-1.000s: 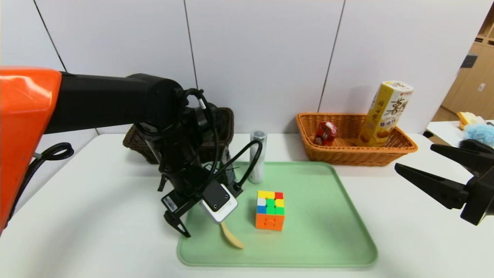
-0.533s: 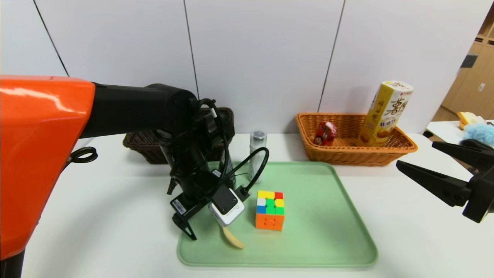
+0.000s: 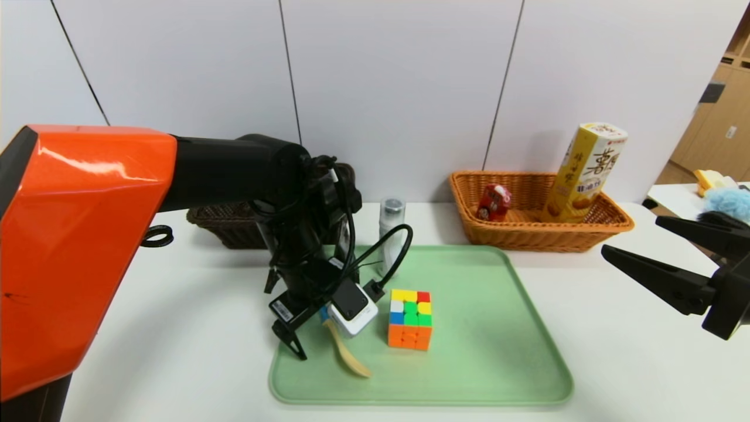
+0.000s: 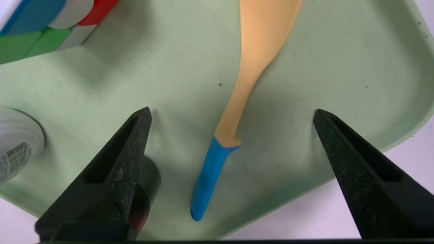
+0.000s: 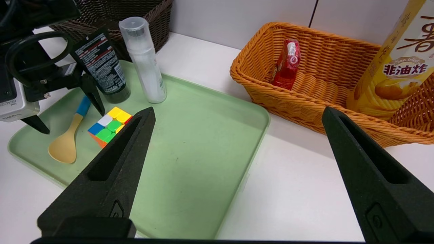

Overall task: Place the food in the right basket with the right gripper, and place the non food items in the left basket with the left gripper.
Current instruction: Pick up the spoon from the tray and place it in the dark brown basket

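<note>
On the green tray (image 3: 498, 351) lies the blue-handled yellow spoon (image 3: 345, 354) (image 4: 251, 67). My left gripper (image 3: 319, 346) (image 4: 232, 109) hangs open just above it, one finger on each side of the handle, not touching. The puzzle cube (image 3: 410, 319) sits to the spoon's right. The white bottle (image 3: 391, 214) and the dark tube (image 5: 101, 66) stand at the tray's back. The snack box (image 3: 589, 170) and red carton (image 3: 494, 202) are in the orange-tan right basket (image 3: 527, 234). The dark brown left basket (image 3: 225, 220) is partly hidden behind my left arm. My right gripper (image 3: 631, 236) (image 5: 237, 110) hovers open at the table's right.
The dark tube's cap (image 4: 149, 179) stands close behind one left finger. The tray's raised rim (image 4: 400, 128) runs just outside the other finger. A side table with yellow and blue objects (image 3: 720, 187) lies past the right arm. A white wall backs the table.
My left arm has reached farther right and lowered, bringing the open gripper down over the spoon's handle. The right arm and all objects have stayed put.
</note>
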Controlling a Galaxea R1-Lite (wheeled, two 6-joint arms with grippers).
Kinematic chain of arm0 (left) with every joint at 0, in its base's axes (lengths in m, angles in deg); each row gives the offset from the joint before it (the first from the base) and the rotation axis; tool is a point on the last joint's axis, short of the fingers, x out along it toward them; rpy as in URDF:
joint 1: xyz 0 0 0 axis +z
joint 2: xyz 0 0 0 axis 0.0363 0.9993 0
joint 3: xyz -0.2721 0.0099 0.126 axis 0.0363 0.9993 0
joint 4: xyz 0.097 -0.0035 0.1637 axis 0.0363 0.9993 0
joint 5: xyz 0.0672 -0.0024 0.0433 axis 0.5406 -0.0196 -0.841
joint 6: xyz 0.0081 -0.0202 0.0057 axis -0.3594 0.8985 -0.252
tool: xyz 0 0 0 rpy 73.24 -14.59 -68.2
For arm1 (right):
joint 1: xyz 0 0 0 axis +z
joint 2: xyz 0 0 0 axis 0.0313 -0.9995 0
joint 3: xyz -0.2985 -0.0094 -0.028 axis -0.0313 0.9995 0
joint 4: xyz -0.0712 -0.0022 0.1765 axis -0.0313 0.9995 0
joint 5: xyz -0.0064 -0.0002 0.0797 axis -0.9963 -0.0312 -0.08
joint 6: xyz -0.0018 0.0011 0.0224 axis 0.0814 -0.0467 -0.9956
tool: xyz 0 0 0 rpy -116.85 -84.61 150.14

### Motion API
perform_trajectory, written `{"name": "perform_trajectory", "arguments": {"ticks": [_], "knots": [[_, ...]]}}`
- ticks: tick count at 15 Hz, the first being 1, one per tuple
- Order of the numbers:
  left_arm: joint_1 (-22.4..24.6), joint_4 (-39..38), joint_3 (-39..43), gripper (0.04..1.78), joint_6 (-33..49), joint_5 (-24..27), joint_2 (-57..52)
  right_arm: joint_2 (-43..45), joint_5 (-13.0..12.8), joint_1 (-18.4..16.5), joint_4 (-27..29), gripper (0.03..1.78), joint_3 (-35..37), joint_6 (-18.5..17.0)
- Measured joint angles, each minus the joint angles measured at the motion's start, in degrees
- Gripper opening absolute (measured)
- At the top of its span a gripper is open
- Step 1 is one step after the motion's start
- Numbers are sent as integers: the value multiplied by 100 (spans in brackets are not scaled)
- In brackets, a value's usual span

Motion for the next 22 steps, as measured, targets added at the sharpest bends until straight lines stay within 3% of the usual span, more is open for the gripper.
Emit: {"name": "perform_trajectory", "arguments": {"ticks": [3, 7, 8, 14, 22], "knots": [[0, 11, 24, 113, -13, 2, 17, 0, -6, 0, 0, 169, -2, 2], [0, 16, 28, 63, -16, -2, 11, 0, -2, 0, -6, 169, 0, 0], [0, 16, 28, 6, -38, 0, 13, 0, 0, 0, -5, 169, -2, 5], [0, 7, 118, 9, -13, 24, -20, -28, 123, 0, 24, 169, -27, 0], [-179, 55, 258, 9, 452, 640, -1003, -190, 118, -7, -20, 169, 139, -6]]}}
